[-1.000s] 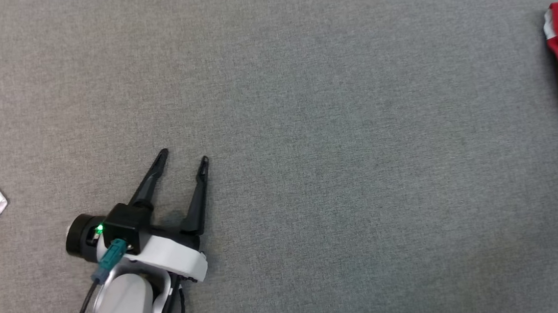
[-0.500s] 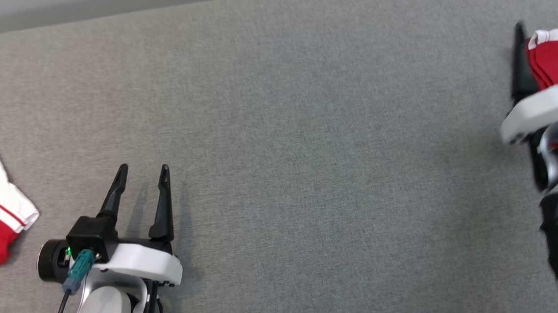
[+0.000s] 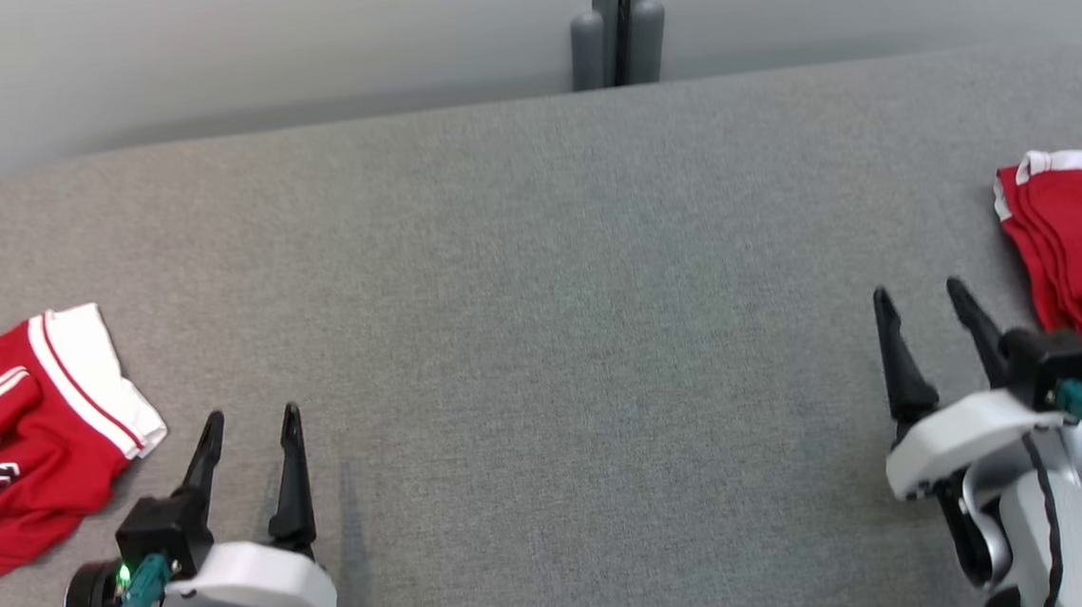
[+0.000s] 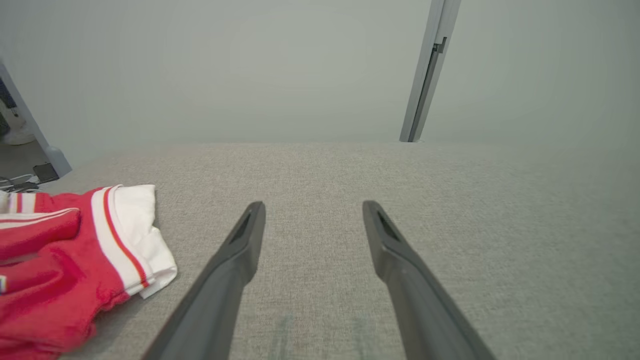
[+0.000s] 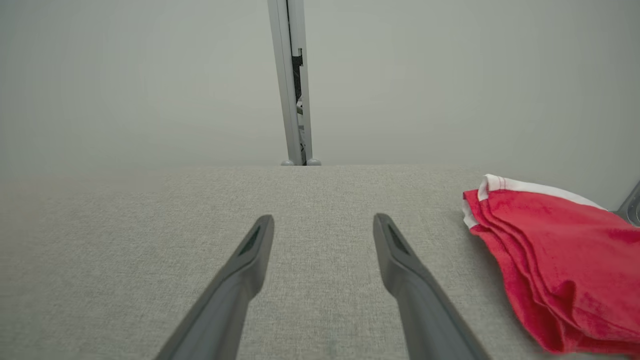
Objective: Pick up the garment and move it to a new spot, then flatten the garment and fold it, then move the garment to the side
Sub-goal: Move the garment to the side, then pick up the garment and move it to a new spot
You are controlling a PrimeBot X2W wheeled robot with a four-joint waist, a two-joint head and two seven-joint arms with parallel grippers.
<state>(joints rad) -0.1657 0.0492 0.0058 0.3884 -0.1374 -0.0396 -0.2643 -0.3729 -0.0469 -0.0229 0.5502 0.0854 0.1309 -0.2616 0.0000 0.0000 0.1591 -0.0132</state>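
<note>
Once above crumpled garment (image 3: 18, 445) at 9 o'clock on counter (image 3: 537, 247), pinch white hem (image 3: 94, 373) low, lift clear. Left gripper (image 3: 254, 414), right gripper (image 3: 917, 289): spread wide, empty. Folded garment (image 3: 1080, 247) at 3 o'clock: leave be.

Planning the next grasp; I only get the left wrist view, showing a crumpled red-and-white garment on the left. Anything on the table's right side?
Observer: Yes, a folded red fabric garment with white trim lies near the grey cloth-covered table's right edge.
Operator: Right arm near it?
Observer: The right gripper is just left of it, fingertips clear of the fabric.
Operator: Jaws?
Observer: Open, nothing between them.
</note>
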